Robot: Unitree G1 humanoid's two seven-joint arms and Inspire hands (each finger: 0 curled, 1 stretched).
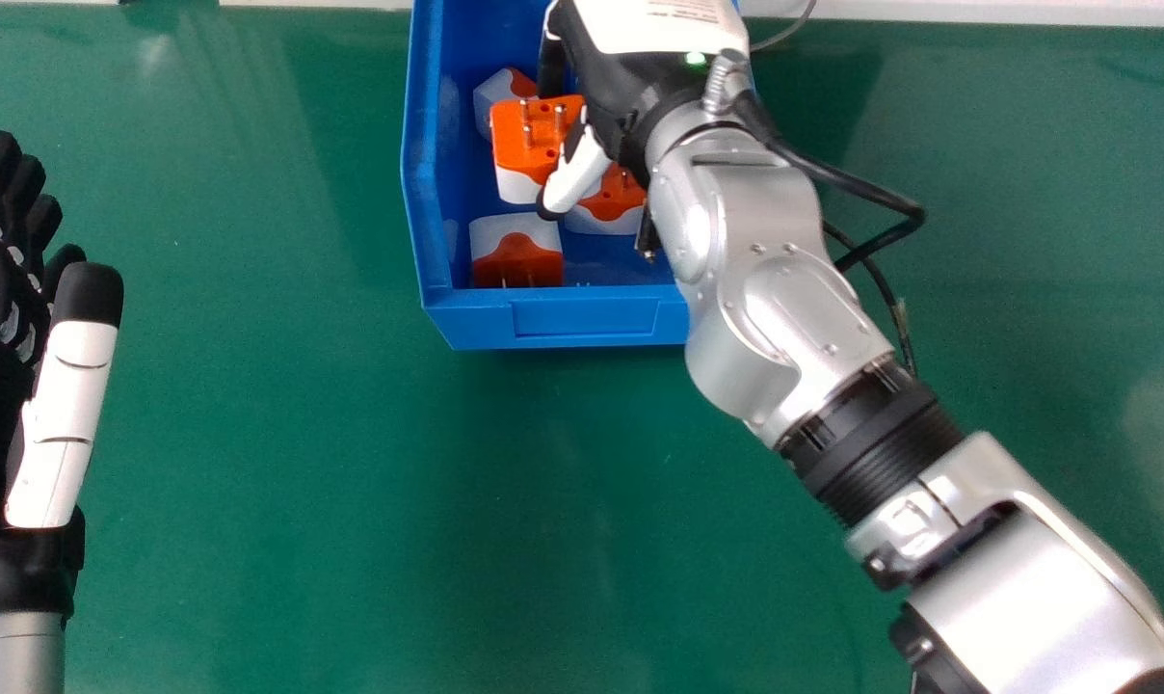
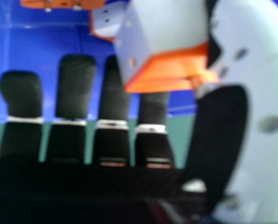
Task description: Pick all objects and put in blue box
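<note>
My right hand (image 1: 630,120) is over the blue box (image 1: 582,328), thumb down inside it. An orange-and-white plug adapter (image 1: 524,145) is held between the thumb and fingers, prongs up. Other adapters in the box are a white one with orange (image 1: 490,96) behind, one (image 1: 613,202) partly under the hand and one (image 1: 516,258) near the front wall. In the right hand view, my right hand (image 2: 76,88) has straight fingers; an adapter (image 2: 171,32) overlaps two fingertips and borders the thumb. My left hand (image 1: 62,405) is open at the far left, away from the box.
The green table (image 1: 351,501) surrounds the box, with bare surface in front. My silver right forearm crosses the table from the lower right, covering the box's right side. A black cable (image 1: 871,198) loops beside that wrist. A pale edge (image 1: 977,12) runs along the back.
</note>
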